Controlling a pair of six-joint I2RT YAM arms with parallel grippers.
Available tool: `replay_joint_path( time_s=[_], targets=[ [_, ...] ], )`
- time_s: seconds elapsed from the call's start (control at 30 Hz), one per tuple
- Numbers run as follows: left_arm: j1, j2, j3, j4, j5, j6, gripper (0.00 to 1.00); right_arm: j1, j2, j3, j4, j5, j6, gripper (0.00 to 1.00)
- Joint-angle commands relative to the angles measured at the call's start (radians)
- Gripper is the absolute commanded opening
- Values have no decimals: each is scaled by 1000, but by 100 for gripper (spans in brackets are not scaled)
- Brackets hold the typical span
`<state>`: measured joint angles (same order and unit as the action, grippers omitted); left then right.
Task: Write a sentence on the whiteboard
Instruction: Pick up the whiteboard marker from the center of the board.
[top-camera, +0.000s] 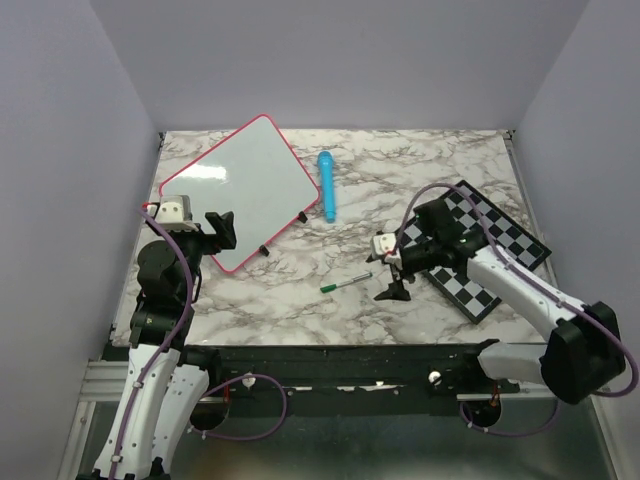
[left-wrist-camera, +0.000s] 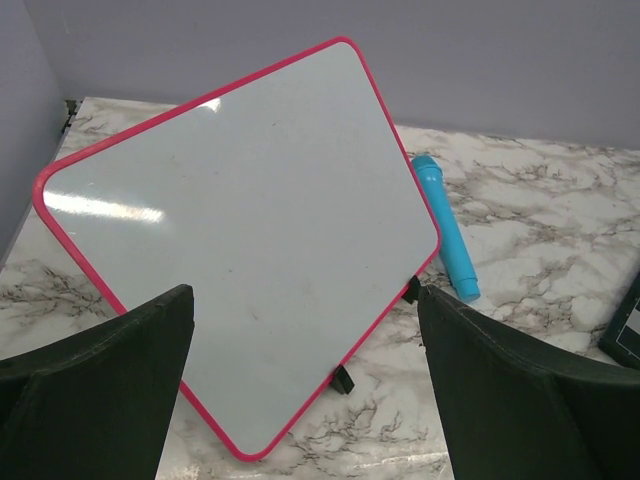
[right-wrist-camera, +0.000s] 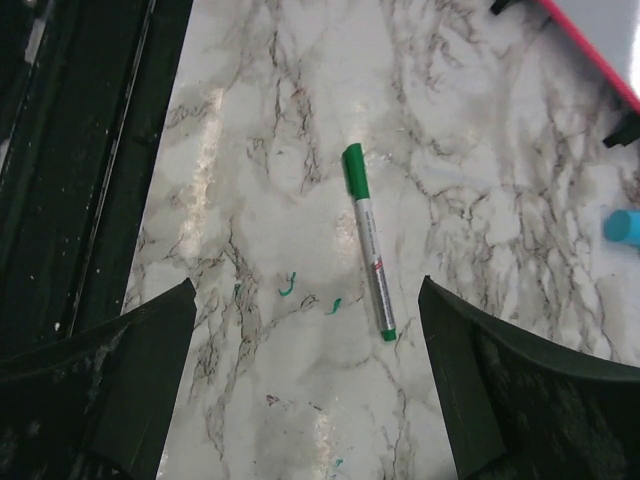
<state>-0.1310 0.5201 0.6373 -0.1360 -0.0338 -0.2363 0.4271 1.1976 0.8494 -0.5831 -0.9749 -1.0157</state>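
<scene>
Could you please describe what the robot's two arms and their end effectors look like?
Both the left arm and right arm have white shells with black joints, and a lilac cable loops along each. The left end effector and right end effector each have two broad, matte black fingers.

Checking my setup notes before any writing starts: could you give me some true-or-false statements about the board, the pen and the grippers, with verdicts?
1. The whiteboard is blank. True.
2. The right gripper holds the green marker. False: the marker lies on the table, and the jaws are open and empty.
3. A blue tube lies beside the whiteboard. True.
4. The left gripper is clamped on the whiteboard's rim. False: it is open, gripping nothing.
5. The checkered board lies on the left arm's side. False: it is on the right arm's side.
</scene>
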Motion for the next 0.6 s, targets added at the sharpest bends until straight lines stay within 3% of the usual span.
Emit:
replay_joint_path(
  time_s=[0.0,0.23,0.4,0.57],
  targets=[
    [4,0,-11,15,26,2,99,126,161,63,-18,255,-101,95],
    [4,-3,-13,15,29,3,99,226,428,234,-40,467,-44,72],
    [4,-12,-13,19,32,2,99,271,508,255,-40,573,-35,58],
    [4,-17,-11,22,32,-3,99,291,559,263,-20,633,-12,51]
  ],
)
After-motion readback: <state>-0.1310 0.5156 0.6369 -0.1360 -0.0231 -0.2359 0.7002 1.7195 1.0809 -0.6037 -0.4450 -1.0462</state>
